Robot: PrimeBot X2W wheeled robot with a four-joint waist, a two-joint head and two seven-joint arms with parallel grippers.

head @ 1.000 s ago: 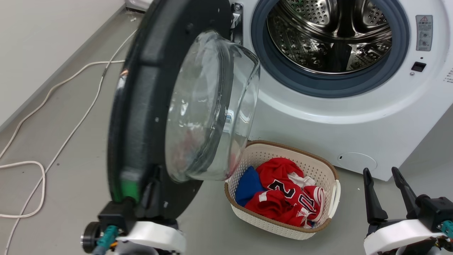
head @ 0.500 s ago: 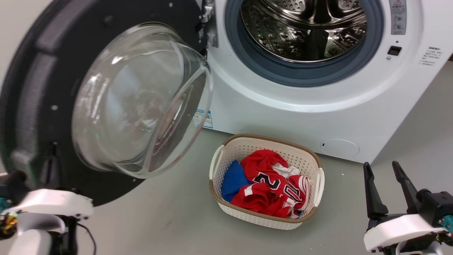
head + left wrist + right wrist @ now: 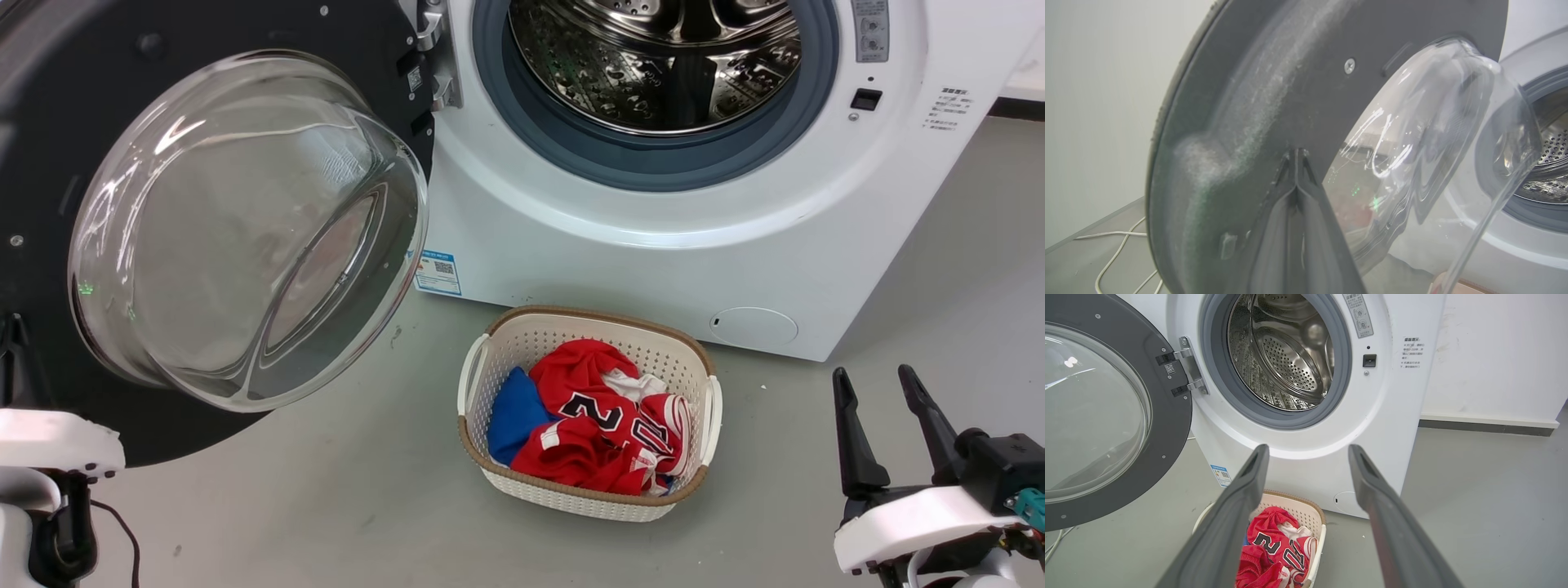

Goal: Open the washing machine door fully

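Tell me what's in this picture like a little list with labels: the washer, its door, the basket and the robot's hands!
washing machine: white front-loader, nothing visible inside its steel drum
washing machine door: swung wide open, glass bowl facing outward
laundry basket: on the floor in front of the machine
in the basket: red jersey, blue cloth
left gripper: shut, fingertips against the door's dark inner face
right gripper: open, holding nothing, apart from the machine
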